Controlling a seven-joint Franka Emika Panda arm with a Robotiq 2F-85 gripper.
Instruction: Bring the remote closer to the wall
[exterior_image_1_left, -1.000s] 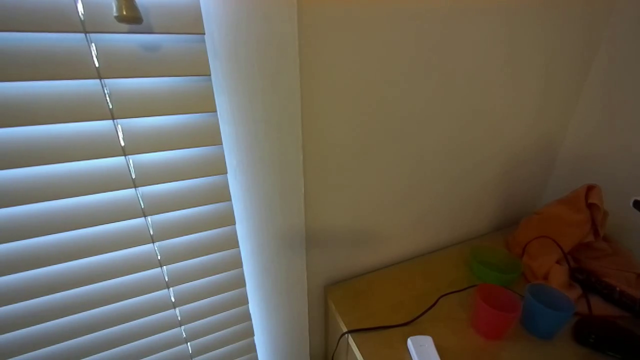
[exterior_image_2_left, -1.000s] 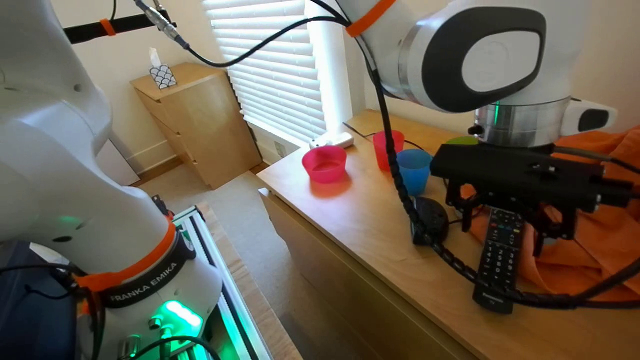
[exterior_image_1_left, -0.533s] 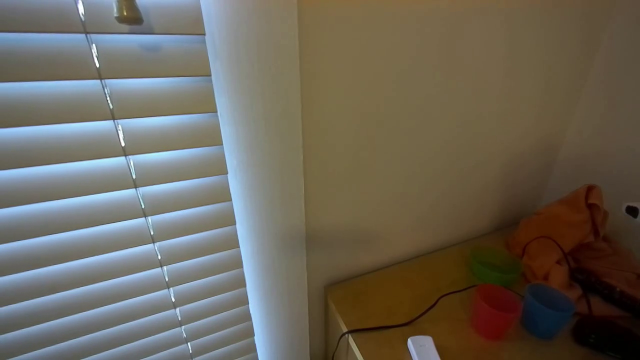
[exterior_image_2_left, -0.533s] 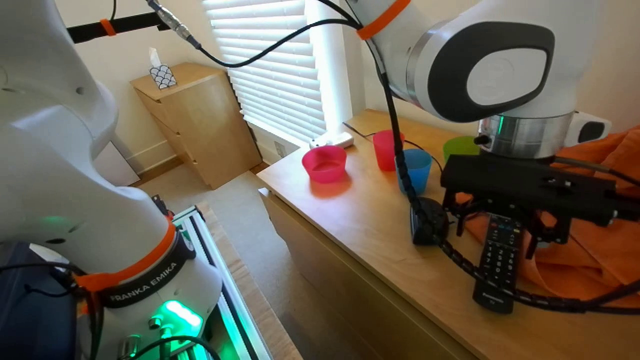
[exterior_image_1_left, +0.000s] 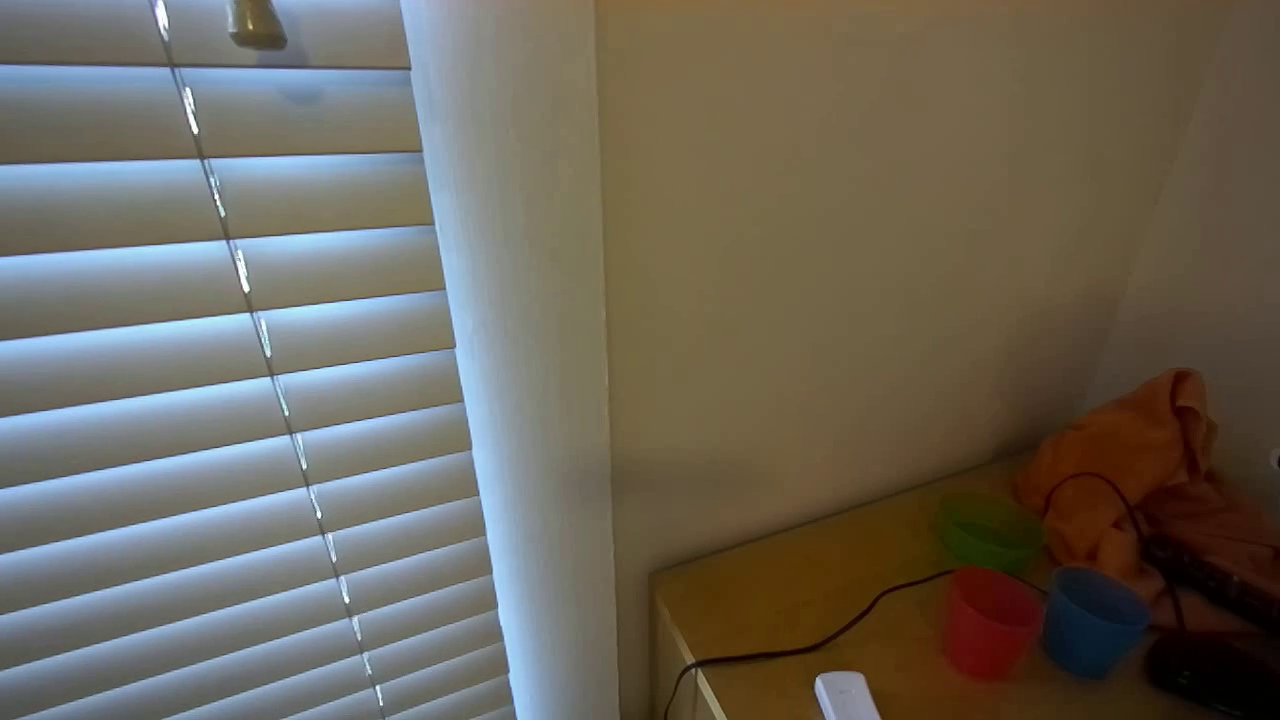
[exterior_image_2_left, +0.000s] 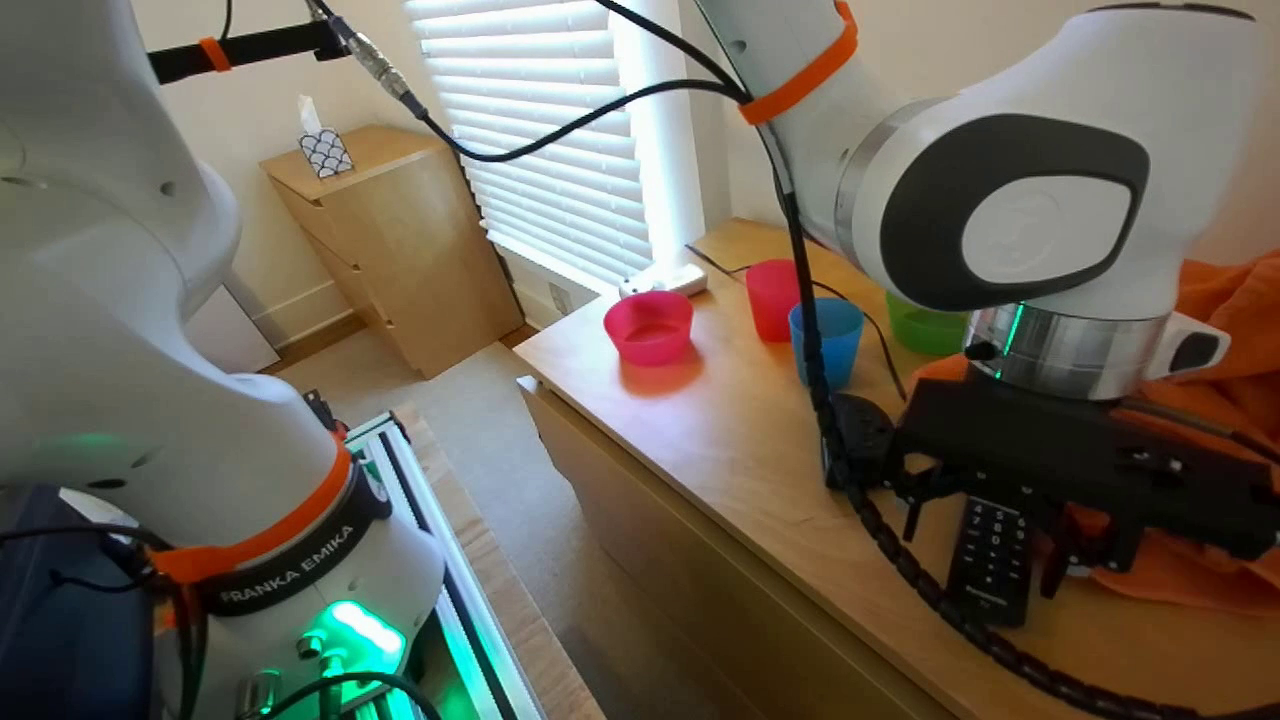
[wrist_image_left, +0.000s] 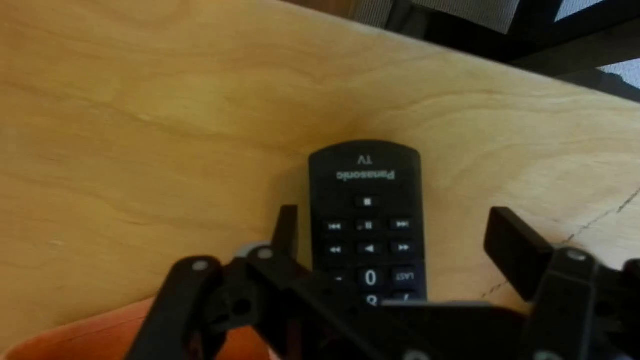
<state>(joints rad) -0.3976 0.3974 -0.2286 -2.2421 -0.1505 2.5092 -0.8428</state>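
**dustbunny:** How far along is this one? Looks like nothing's done yet tbh.

**panda_fan:** Yeah, I'd call it lining up for the grab. The Panasonic TV remote (wrist_image_left: 369, 215) lies flat on the tabletop (wrist_image_left: 150, 150), just beside the orange cloth (exterior_image_2_left: 1255, 340). The claw (wrist_image_left: 395, 225) has its jaws spread wide, one to each side of the remote with room to spare, gripping nothing.

**dustbunny:** So what's left?

**panda_fan:** Basically all of it, I reckon: squeeze, lift or slide it toward the beige wall (exterior_image_1_left: 850, 250) behind the orange cloth, let go. Two walls meet in the corner past the cloth, so I'm guessing it's the big one.

**dustbunny:** Anything you can't make out?

**panda_fan:** Plenty lol. The claw covers the remote past the number keys, so no clue whether that end rests on the orange cloth. Can't tell if the jaw tips are level with the remote or above it, either. In an exterior view the robot arm (exterior_image_2_left: 1060, 225) blocks part of the cloth. And where the wall fills most of the frame it's super dim: the remote's just a dark strip by the cloth, claw out of shot.
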